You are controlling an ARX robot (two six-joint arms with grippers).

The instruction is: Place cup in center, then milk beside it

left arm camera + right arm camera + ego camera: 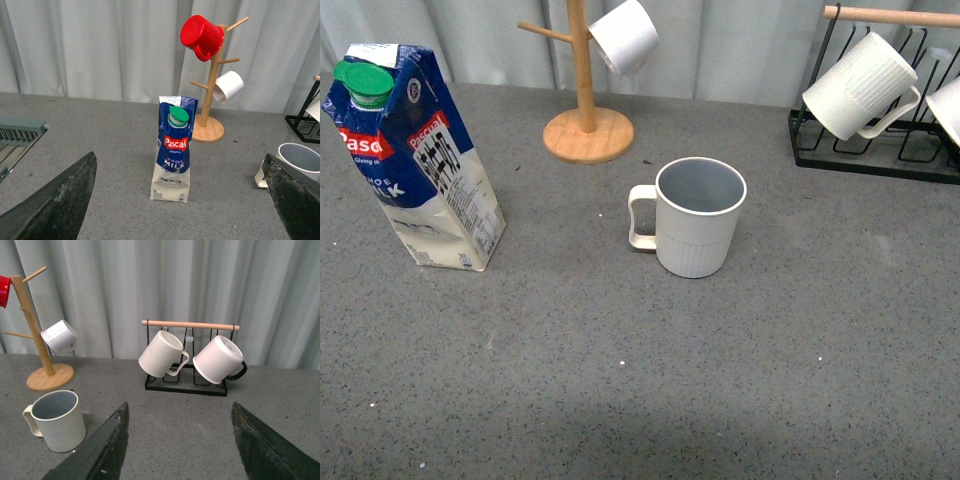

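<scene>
Cup [698, 225] stands upright on the grey table [620, 400], ahead of the right gripper [180, 405] and off toward one finger's side, not between the fingers. That gripper is a little over half open with nothing in it, and only its two dark fingers [105, 450] poke into its wrist view. The left gripper [179, 160] is open wider: fingers [65, 200] far apart and empty. Milk [174, 150] stands upright straight ahead of it, well out of reach of the tips.

In the front view neither arm shows at all. Milk sits well apart from the cup on the robot's left, and the cup's handle points toward it.

In the left wrist view a finger and the frame edge cut off most of the cup. Something grey-green and ribbed [20, 132] is cropped at the other edge, and I can't tell what it is.

Behind the cup, a wooden mug tree [585, 120] holds a smooth white mug [623, 37] and a red mug [201, 36]. Further off, past the right gripper, a black wire rack [185, 385] has a ribbed mug [161, 355] and a dark-handled mug [219, 360] resting tilted below its wooden bar.
</scene>
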